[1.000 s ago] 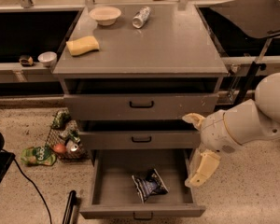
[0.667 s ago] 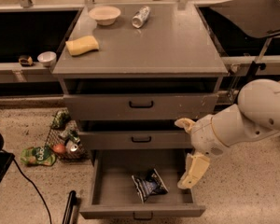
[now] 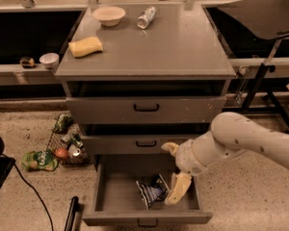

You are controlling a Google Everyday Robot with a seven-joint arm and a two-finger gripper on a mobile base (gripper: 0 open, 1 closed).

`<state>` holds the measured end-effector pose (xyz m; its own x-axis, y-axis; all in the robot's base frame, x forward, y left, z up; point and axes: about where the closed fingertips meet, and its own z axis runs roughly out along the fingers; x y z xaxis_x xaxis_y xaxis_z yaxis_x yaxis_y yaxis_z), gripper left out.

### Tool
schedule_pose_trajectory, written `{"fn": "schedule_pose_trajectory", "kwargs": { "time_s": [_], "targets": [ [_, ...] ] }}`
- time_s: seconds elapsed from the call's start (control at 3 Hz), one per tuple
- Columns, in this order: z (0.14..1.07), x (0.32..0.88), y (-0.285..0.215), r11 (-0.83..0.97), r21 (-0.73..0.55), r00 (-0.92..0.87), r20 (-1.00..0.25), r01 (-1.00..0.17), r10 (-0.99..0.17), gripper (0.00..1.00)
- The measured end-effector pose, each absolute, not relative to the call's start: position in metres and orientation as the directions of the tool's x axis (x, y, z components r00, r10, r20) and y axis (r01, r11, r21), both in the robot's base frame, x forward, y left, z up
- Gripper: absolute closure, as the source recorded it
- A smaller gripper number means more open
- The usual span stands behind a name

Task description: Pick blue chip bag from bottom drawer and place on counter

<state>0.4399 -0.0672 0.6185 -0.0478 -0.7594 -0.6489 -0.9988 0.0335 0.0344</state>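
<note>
The bottom drawer is pulled open. The blue chip bag, dark navy with white lettering, lies on its floor right of centre. My gripper is open, reaching in from the right over the drawer. One cream finger points down beside the bag's right edge. The other finger sticks up in front of the middle drawer. The gripper holds nothing. The counter is the cabinet's flat grey top.
On the counter are a white bowl, a yellow sponge and a lying can. A wire basket with items and a green pouch sit on the floor to the left. A black stand is at the right.
My arm has moved left and down from beside the drawer's right side. The gripper is now over the drawer, next to the bag. The bag has not moved.
</note>
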Motion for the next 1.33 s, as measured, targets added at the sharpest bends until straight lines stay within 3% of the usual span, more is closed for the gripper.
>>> {"fn": "schedule_pose_trajectory", "kwargs": {
  "time_s": [0.33,0.67,1.33],
  "targets": [
    [0.568,0.437,-0.050,0.027,0.096,-0.086,-0.696,-0.995,-0.712,0.00],
    [0.567,0.437,-0.050,0.027,0.096,-0.086,-0.696,-0.995,-0.713,0.00],
    [0.464,0.469,-0.050,0.009,0.087,-0.065,-0.659,-0.996,-0.749,0.00]
  ]
}}
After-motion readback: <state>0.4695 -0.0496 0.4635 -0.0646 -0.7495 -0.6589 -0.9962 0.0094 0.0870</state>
